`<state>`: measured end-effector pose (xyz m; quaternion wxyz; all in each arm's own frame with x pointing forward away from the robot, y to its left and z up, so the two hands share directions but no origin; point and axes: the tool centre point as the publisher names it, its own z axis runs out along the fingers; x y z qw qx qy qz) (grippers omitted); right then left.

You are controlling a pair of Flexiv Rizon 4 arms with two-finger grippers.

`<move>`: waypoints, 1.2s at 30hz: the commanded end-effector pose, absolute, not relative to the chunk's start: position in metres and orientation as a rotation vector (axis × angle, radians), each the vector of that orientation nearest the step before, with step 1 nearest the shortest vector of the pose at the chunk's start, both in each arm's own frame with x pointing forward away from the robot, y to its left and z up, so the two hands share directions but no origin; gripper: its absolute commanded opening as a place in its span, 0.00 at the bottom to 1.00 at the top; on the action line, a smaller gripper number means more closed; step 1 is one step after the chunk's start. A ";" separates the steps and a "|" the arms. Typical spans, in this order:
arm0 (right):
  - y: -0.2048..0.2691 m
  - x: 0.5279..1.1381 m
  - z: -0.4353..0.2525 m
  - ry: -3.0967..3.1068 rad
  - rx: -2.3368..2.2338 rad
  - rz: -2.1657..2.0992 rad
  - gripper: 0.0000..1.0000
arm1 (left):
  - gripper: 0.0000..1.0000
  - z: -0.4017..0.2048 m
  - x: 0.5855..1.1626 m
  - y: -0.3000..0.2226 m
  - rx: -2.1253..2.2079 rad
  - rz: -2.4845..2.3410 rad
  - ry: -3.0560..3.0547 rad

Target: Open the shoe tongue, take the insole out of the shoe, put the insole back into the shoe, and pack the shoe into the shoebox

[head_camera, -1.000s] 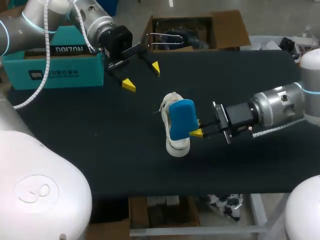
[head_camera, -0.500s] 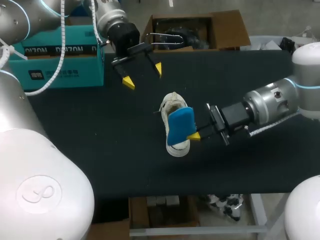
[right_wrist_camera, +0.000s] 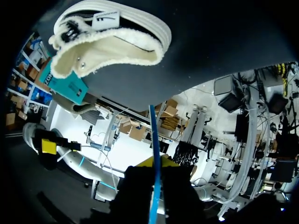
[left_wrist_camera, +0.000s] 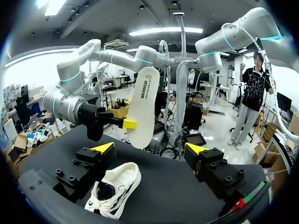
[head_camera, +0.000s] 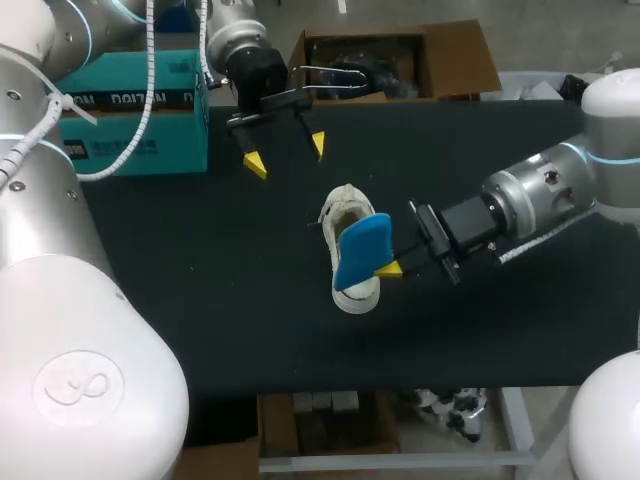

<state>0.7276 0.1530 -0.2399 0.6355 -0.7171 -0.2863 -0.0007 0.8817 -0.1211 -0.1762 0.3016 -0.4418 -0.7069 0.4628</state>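
Now | insole (head_camera: 360, 248) out, pinched in your right gripper (head_camera: 392, 268) above the shoe (head_camera: 345, 205) | your left gripper (head_camera: 286, 155) spread, empty | to do: reinsert insole, pack into far-left shoebox (head_camera: 130, 140)

Desk (head_camera: 200, 280): plain black, no pattern.

Shoe (head_camera: 356, 296): off-white upper, white sole edge ruled with thin grey lines, dark at the opening.

Insole (head_camera: 360, 250): bright blue on one face; other face white with dark lettering.

Shoebox (head_camera: 130, 125): teal, with a black band carrying white lettering.

Cardboard box (head_camera: 460, 55): plain brown, dark inside.

Left end effector (head_camera: 286, 154) and right end effector (head_camera: 385, 262): black bodies, bright yellow tips.

Arms: silver and white housings with thin cyan rings.
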 end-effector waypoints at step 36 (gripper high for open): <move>0.158 0.744 -0.243 -0.559 -1.693 -0.172 0.00 | 1.00 -0.172 0.815 -0.118 -0.919 1.467 -2.371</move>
